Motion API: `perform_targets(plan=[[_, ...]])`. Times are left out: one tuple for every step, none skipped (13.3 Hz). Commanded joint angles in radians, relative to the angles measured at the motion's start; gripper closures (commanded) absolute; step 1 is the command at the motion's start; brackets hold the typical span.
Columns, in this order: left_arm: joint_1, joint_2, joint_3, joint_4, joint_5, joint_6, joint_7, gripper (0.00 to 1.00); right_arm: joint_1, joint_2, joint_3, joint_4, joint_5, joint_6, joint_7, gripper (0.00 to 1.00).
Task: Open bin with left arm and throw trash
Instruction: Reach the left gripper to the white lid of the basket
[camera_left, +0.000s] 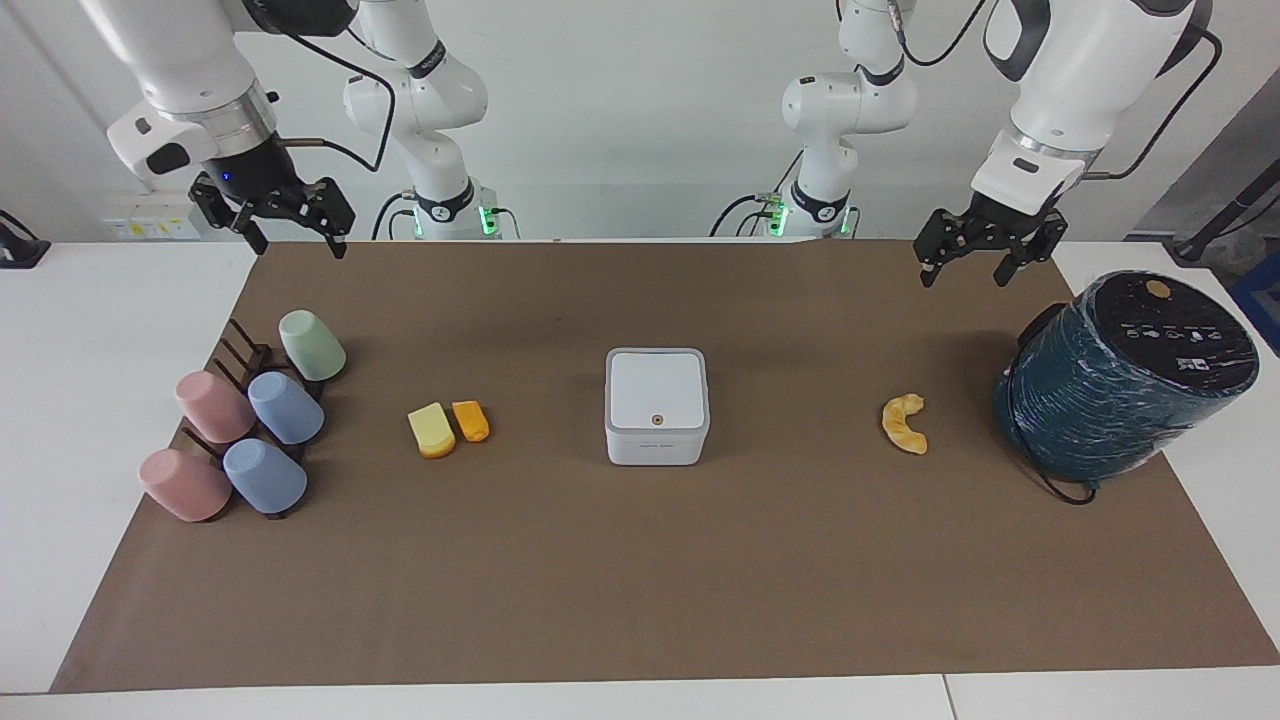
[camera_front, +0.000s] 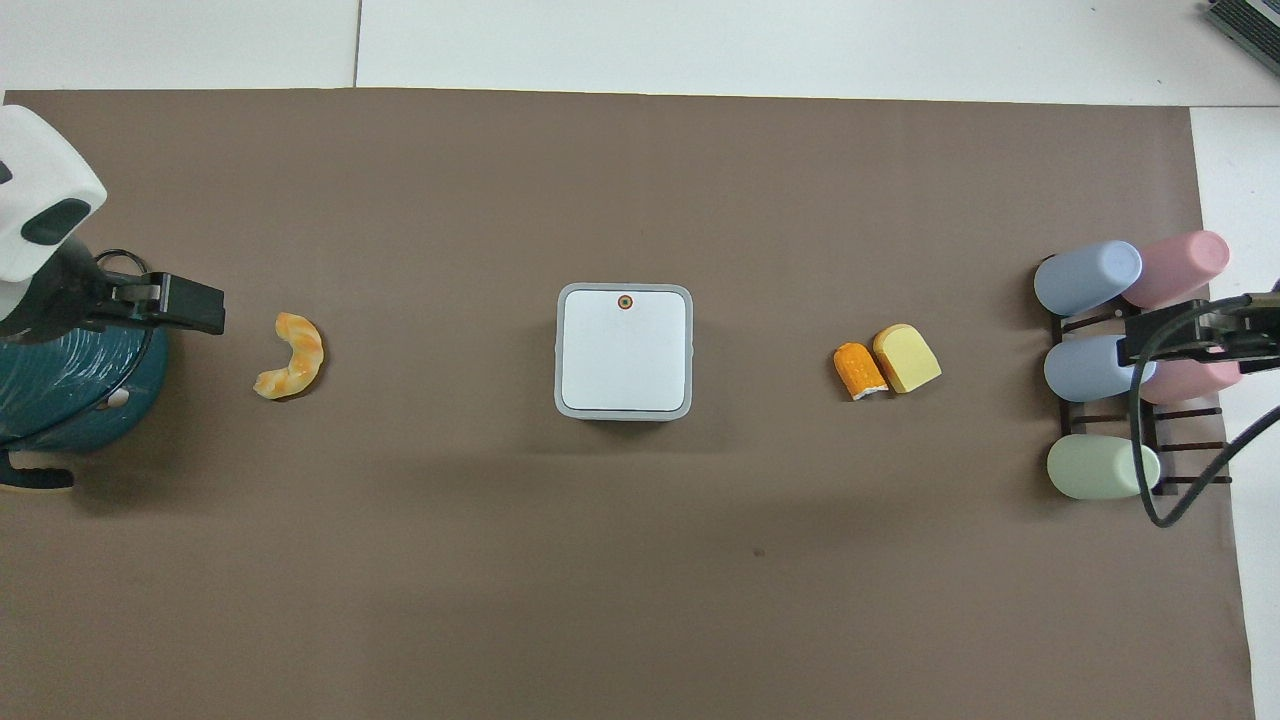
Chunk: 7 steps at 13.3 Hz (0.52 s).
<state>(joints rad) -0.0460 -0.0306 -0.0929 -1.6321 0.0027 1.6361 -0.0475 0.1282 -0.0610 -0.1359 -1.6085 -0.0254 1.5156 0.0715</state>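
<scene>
left jaws (camera_left: 965, 268) apart, raised | right jaws (camera_left: 290, 235) apart, raised | bin (camera_left: 656, 404) lid shut

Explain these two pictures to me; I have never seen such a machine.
These are two white robot arms at a table. One picture looks at them from across the table, the other looks down from above. Each arm ends in a black pincer: the left pincer and the right pincer both hang open in the air, holding nothing. On the brown mat stands a small white bin, lid closed. Beside it lie a yellow wedge, an orange chunk and a curved pastry.
</scene>
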Motion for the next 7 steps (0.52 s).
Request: perform_targets(plan=[[-0.037, -0.02, -0.002, -0.025, 0.017, 0.011, -0.005, 0.0, -0.004, -0.019, 0.006, -0.024, -0.008, 0.015, -0.021, 0.0], [-0.055, -0.02, -0.002, -0.023, 0.017, 0.016, -0.006, 0.0, -0.004, -0.019, 0.006, -0.025, -0.008, 0.015, -0.019, 0.0], [-0.064, -0.018, -0.004, -0.023, 0.014, 0.028, -0.015, 0.0, -0.004, -0.022, 0.006, -0.028, -0.008, 0.017, -0.019, 0.0], [-0.09, -0.018, -0.004, -0.023, 0.013, 0.046, -0.031, 0.0, -0.004, -0.022, 0.006, -0.03, -0.007, 0.018, -0.019, 0.0], [-0.109, -0.017, -0.004, -0.025, 0.013, 0.066, -0.044, 0.0, -0.004, -0.022, 0.006, -0.03, -0.007, 0.023, -0.021, 0.0], [-0.13, -0.015, -0.004, -0.025, 0.01, 0.085, -0.051, 0.0, -0.004, -0.022, 0.006, -0.031, -0.005, 0.023, -0.024, 0.0], [-0.153, -0.015, -0.004, -0.025, 0.008, 0.111, -0.054, 0.0, -0.004, -0.022, 0.006, -0.031, -0.005, 0.025, -0.024, 0.0]])
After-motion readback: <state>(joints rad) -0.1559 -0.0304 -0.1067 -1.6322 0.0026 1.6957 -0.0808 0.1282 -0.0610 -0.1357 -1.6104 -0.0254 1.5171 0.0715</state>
